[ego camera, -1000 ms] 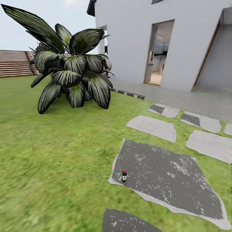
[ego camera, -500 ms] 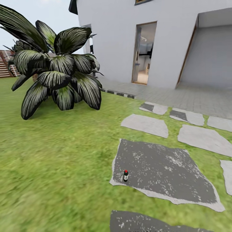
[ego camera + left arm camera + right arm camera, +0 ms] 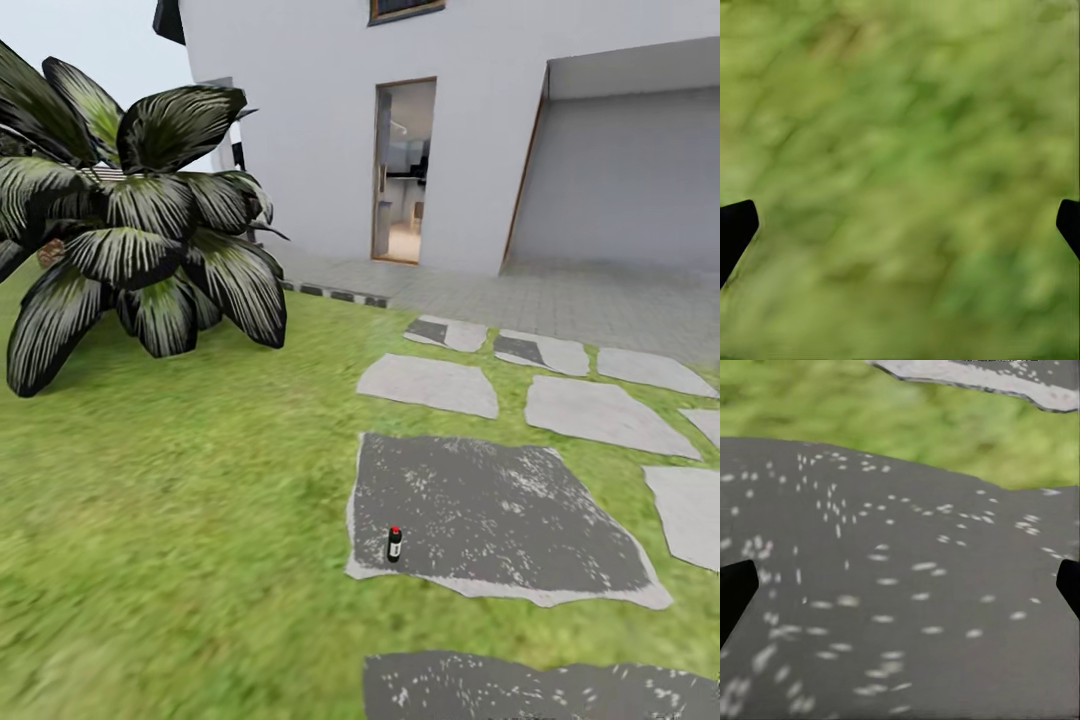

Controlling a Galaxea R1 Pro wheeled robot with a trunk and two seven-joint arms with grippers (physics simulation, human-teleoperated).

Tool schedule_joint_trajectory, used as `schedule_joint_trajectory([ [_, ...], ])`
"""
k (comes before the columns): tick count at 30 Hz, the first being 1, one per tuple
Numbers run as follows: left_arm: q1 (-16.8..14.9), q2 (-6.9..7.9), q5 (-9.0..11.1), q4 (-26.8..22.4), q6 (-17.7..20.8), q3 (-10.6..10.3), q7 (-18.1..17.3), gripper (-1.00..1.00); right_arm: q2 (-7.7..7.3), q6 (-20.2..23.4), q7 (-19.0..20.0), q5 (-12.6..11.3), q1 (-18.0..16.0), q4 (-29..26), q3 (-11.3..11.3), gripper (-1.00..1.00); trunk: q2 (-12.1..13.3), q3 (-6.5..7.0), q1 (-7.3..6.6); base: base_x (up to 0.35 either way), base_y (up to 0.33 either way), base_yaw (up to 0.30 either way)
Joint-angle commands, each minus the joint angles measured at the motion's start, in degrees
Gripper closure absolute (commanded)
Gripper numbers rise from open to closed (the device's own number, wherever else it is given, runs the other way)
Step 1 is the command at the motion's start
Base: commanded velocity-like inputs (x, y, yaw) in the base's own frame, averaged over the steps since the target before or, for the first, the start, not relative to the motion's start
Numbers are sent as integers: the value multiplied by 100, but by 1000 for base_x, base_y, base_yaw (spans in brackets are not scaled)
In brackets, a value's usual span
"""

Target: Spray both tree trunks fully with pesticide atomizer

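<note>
A tiny dark bottle with a red top and a white label, the pesticide atomizer [image 3: 394, 544], stands upright near the front left corner of a dark grey stepping stone [image 3: 500, 510], just beside the grass [image 3: 180, 520]. Neither tree's trunk is in clear view. In the left wrist view my left gripper [image 3: 900, 229] is open over blurry grass, with its dark fingertips [image 3: 735, 229] at the picture's edges. My right gripper [image 3: 900, 585] is open too, over a dark speckled stone [image 3: 892, 600], with nothing between its fingers.
A tall plant with broad, dark, striped leaves [image 3: 130, 240] stands on the lawn at the left. Paler stepping stones [image 3: 430, 385] lead to a paved patio [image 3: 560, 295] and a white house with an open doorway [image 3: 403, 170]. Another dark stone [image 3: 520, 690] lies close in front.
The whole head view has shifted: plant, doorway and fence slid left and the fence left the picture, so the camera turned. The bottle stands where it was on the stone.
</note>
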Motion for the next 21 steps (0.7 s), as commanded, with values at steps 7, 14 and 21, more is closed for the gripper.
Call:
schedule_joint_trajectory([
  [7, -4, -1, 8, 5, -19, 6, 2, -100, -1, -13, -3, 16, -3, 2, 1, -100, 0, -4, 0, 86, 326, -262],
  [14, -2, 1, 8, 5, -21, 6, 2, -100, -1, -13, -3, 16, -3, 2, 1, -100, 0, -4, 0, 93, 326, -262],
  [21, -3, 3, 8, 5, -24, 6, 2, -100, -1, -14, -3, 16, -3, 2, 1, -100, 0, -4, 0, 91, 326, -262],
])
